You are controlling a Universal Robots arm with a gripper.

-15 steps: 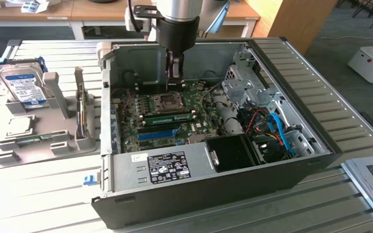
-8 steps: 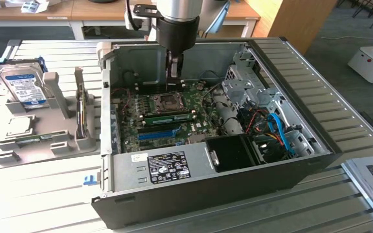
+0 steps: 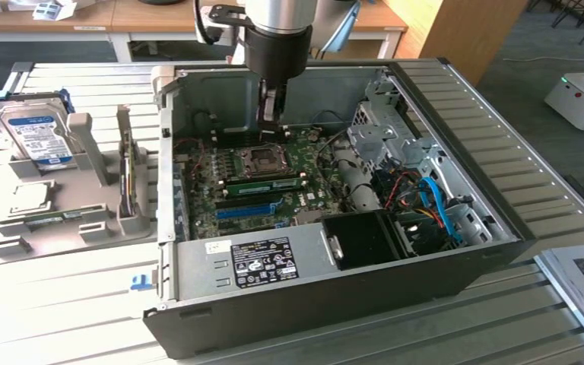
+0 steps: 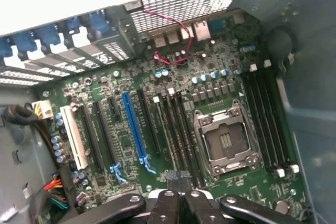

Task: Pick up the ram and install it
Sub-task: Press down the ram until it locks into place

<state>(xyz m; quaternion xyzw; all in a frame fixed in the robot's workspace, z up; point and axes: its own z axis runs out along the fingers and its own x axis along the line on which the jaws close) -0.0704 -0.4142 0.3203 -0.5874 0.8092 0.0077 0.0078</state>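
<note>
The arm comes straight down from above into the open computer case (image 3: 373, 274), its black wrist section upright and the gripper (image 3: 268, 114) hanging over the motherboard (image 3: 261, 190) just behind the CPU socket (image 3: 265, 158). The fingers (image 4: 181, 182) are closed together, and nothing shows between them.

The ram (image 3: 261, 183) lies seated in a slot just in front of the socket in the exterior view, a thin green stick running across the board. In the wrist view the memory slots next to the socket run under the gripper's linkage, so their near ends are cut off and the stick is hard to make out there.

The exterior view also takes in the tabletop (image 3: 58, 304) and, to the exterior view's left of the case, a grey holder (image 3: 69, 220) with a hard drive (image 3: 36, 133) standing in it. The wrist view gives the long blue slot (image 4: 134, 127) and the rear connectors close up.
</note>
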